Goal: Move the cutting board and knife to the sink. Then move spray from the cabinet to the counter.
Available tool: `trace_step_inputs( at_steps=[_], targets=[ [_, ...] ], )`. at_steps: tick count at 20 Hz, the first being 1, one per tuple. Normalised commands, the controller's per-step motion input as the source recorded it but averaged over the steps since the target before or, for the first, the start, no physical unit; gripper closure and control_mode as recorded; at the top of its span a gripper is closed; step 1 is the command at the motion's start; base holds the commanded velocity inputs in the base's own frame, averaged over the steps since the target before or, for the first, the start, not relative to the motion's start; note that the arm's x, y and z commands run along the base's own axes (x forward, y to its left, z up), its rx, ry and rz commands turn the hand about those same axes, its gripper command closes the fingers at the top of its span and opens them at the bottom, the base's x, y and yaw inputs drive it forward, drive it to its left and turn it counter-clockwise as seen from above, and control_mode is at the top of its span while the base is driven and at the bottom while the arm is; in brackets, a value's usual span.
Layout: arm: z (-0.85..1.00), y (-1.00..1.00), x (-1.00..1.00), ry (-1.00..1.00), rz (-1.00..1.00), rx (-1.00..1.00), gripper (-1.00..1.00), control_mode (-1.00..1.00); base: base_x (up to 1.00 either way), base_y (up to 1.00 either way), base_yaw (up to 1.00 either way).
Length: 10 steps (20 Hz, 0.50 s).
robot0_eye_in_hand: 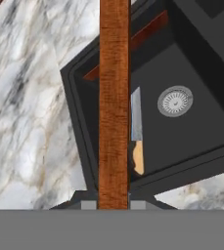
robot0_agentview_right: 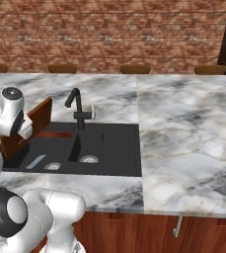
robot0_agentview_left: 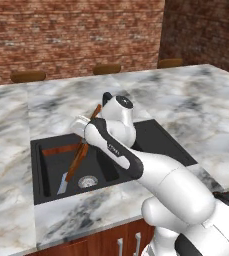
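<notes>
Gripper (robot0_eye_in_hand: 114,205) clamped on cutting board (robot0_eye_in_hand: 114,97) edge, board tilted over left sink (robot0_agentview_left: 46,150) basin. Knife (robot0_eye_in_hand: 137,132) already lies inside (near drain (robot0_eye_in_hand: 175,101)). Lower board clear of blade, avoid faucet (robot0_agentview_right: 76,106), then release.

White arm (robot0_agentview_left: 176,195) — dark joints

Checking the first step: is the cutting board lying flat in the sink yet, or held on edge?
On edge. The cutting board stands tilted over the sink, clamped in the shut gripper; the knife lies flat inside.
</notes>
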Motion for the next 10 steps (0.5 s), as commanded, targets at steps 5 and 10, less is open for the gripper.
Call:
trace_step_inputs(
  at_steps=[5,10],
  targets=[
    [-0.15,0.02,0.01,0.04,-0.01,0.03,1.0,-1.0,0.0,0.0,0.0],
    [-0.45,0.11,0.0,0.07,0.0,0.0,1.0,-1.0,0.0,0.0,0.0]
  ],
)
